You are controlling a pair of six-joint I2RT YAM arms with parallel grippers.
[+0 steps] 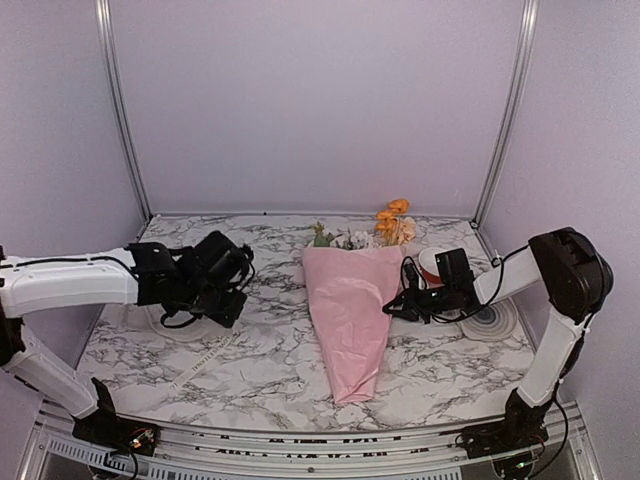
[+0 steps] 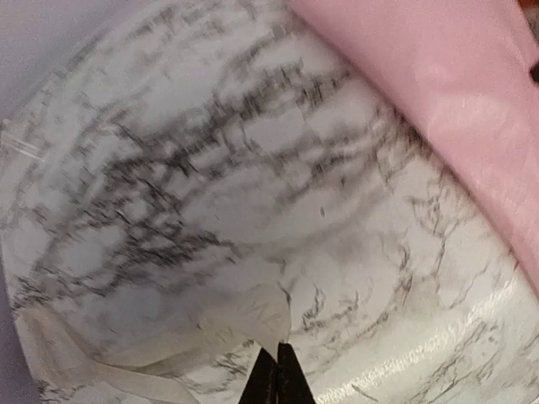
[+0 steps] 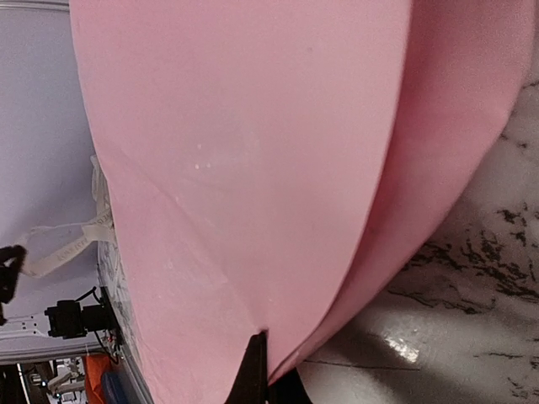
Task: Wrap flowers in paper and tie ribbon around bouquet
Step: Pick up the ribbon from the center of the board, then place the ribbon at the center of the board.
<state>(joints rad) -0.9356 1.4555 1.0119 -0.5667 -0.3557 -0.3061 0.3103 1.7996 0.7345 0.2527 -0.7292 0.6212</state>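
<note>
My right hand [image 3: 268, 379] is pressed together on the paper [image 3: 253, 168], pinching it right where the outer flap laps over the layer below. That's the whole reason it sits there. I judge that if I let go, that soft sheet springs open and the cone is lost.

The bouquet [image 1: 350, 310] lies flat in the middle of the worktop [image 1: 270, 370], narrow end toward me. The flowers [image 1: 392, 222] poke out at the far end, orange heads on the right of the bunch. It is wrapped but not tied, with no band around it yet.

Over on the left, my left hand [image 2: 276, 374] is raised over the marble with its fingers pressed together. The ribbon [image 1: 205, 360] runs straight up to the fingertips, so I read that as a pinch on its end. The rest trails loose across the worktop toward the near left, well apart from the cone.

So one hand is the clamp and the other is the courier. Next I need to bring that floppy band across to the cone's waist, and the risk is dragging it under my own arm or nudging the paper out of the right hand's pinch.
</note>
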